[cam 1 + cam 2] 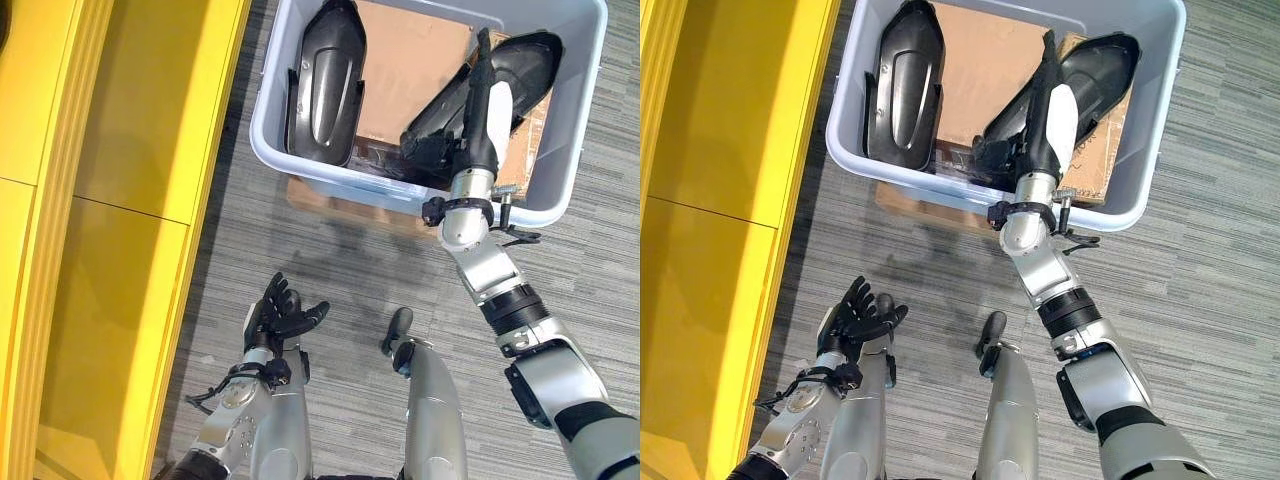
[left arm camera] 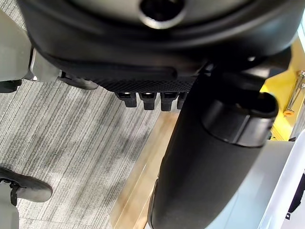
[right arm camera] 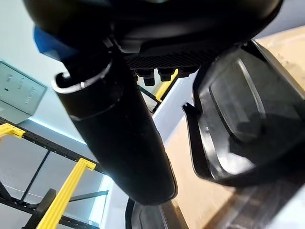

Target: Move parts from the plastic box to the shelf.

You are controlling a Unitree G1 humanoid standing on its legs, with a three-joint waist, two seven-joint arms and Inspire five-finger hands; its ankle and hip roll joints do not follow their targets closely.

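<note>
A grey plastic box [image 1: 262, 140] stands on the floor ahead with two black moulded parts in it. One part [image 1: 325, 80] leans at the box's left side. The other part [image 1: 525, 60] lies tilted at the right. My right hand [image 1: 487, 110] reaches over the near rim and lies along this right part with its fingers stretched out, not curled round it. The right wrist view shows its thumb [image 3: 119, 133] and a black part [image 3: 238, 119] over brown cardboard. My left hand [image 1: 278, 315] hangs low above the carpet, palm facing inward, fingers relaxed and holding nothing.
The yellow shelf [image 1: 120, 200] runs along the left side. Brown cardboard [image 1: 410, 60] lines the box's bottom. A wooden board [image 1: 320, 195] sticks out under the box's near edge. Grey carpet [image 1: 330, 260] lies between the box and me.
</note>
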